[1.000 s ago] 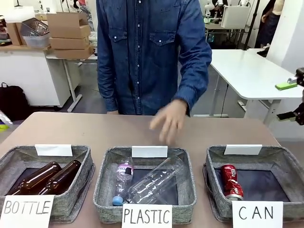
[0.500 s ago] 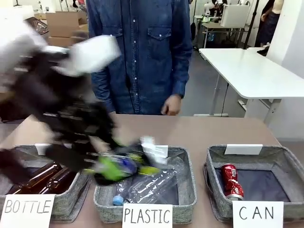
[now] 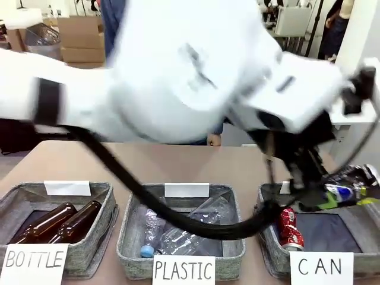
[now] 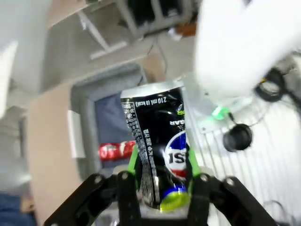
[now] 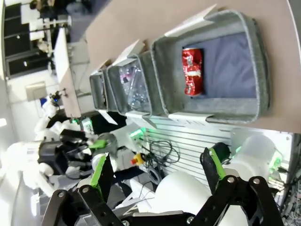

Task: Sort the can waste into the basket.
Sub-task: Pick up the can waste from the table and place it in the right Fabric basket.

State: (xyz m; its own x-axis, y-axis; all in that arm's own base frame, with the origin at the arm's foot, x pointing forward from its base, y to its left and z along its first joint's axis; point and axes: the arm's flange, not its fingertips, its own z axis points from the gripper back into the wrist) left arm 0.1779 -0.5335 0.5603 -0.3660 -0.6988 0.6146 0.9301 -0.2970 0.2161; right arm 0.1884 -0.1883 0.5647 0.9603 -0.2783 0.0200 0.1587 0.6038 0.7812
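The red can [image 3: 289, 227] lay dented on its side in the grey felt basket [image 3: 356, 209] marked "CAN", close against the wall at nine o'clock on the dark bottom. The dark can [image 4: 159, 150], black with white print and a green-and-blue end, was pinched between green pads above that basket, toward its three o'clock side. A blank white tag stood on the basket's far rim.

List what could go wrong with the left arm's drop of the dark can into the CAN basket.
1. The dark can, gripped low between the left gripper pads, sits over the right rim of the CAN basket in the front view; released there, it might fall outside.
2. The arm's cable hangs across the PLASTIC basket and may snag its bottles.
3. The red can below could be hit.
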